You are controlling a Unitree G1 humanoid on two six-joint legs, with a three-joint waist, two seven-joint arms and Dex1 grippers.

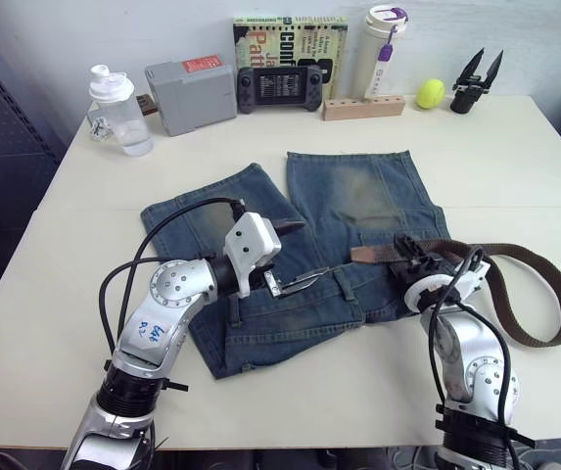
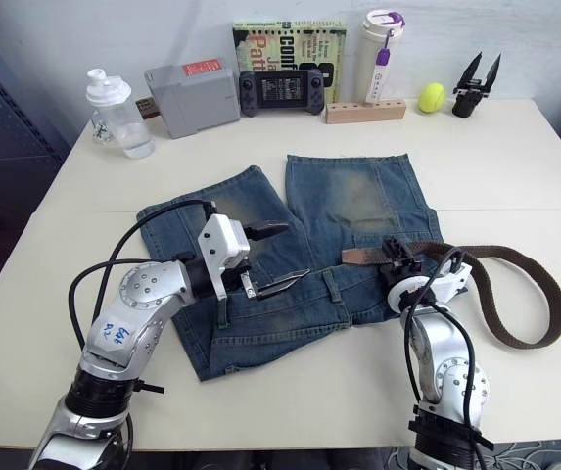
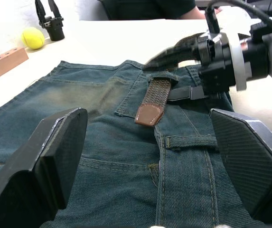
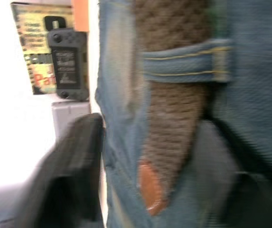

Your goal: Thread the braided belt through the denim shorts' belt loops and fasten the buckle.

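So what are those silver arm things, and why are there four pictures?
They belong to a robot with two arms. Two pictures come from cameras on its head, looking down at a table; two come from cameras on its wrists. Denim shorts lie on the table. A braided belt has gone under one belt loop, its leather tip poking out. The right gripper is at the belt beside that loop. The left gripper waits with open jaws. Behind sit a bottle and tennis ball.

Both of my arms reached forward, bent at the elbows.
My left gripper (image 1: 298, 257) pointed toward my right side with its two black fingers (image 3: 55, 156) spread wide apart. My right gripper (image 1: 409, 257) pointed toward my left, facing the other, fingers parted.
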